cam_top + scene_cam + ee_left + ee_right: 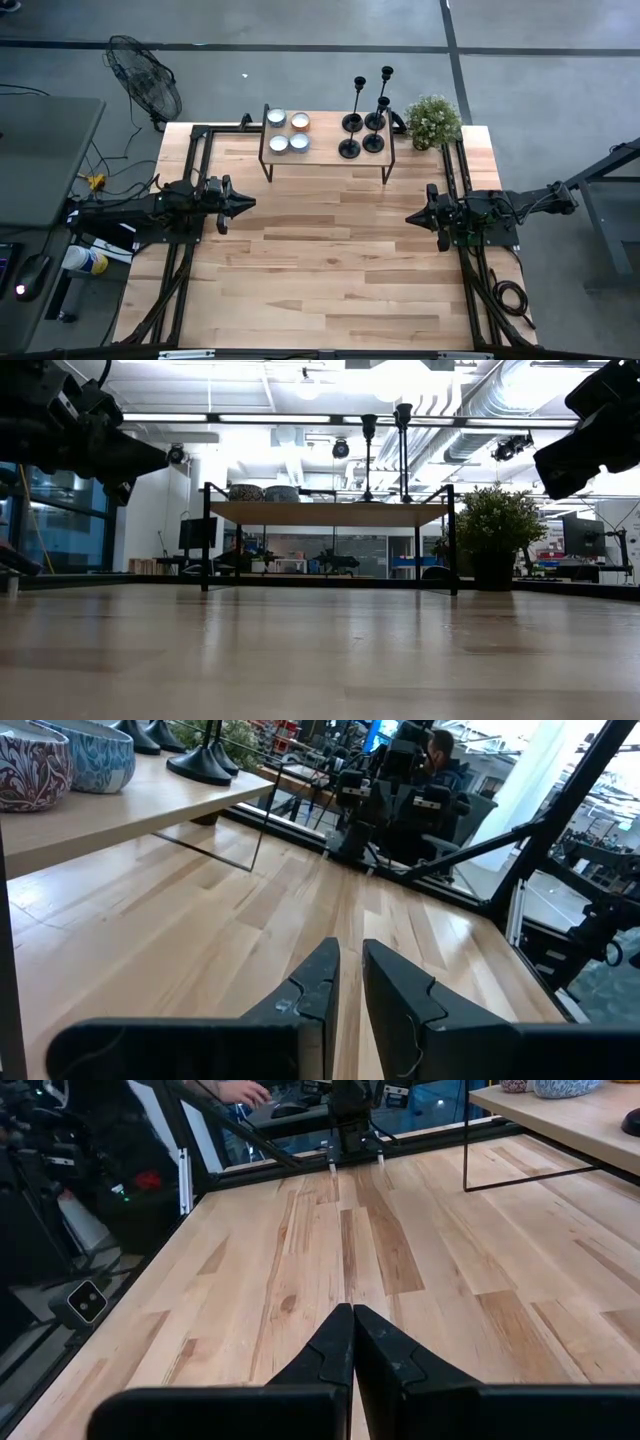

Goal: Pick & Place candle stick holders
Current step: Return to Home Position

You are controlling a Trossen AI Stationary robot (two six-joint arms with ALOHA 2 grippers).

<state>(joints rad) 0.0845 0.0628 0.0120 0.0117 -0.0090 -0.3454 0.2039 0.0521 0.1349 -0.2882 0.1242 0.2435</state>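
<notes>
Several black candle stick holders [351, 122] stand on their round bases on the right half of a small raised wooden shelf [325, 152] at the table's far edge; two stems [368, 455] rise above it in the low view. My left gripper [250, 203] hovers at the table's left side, pointing right, its fingers [322, 982] all but together with nothing between them. My right gripper [410, 217] hovers at the right side, pointing left, shut and empty [352, 1312]. Both are well short of the shelf.
Several small round candle bowls [288, 131] sit on the shelf's left half. A potted plant [432, 120] stands at the far right corner beside the shelf. A floor fan [145, 75] stands off the table at the far left. Bare wooden tabletop [330, 260] lies between the arms.
</notes>
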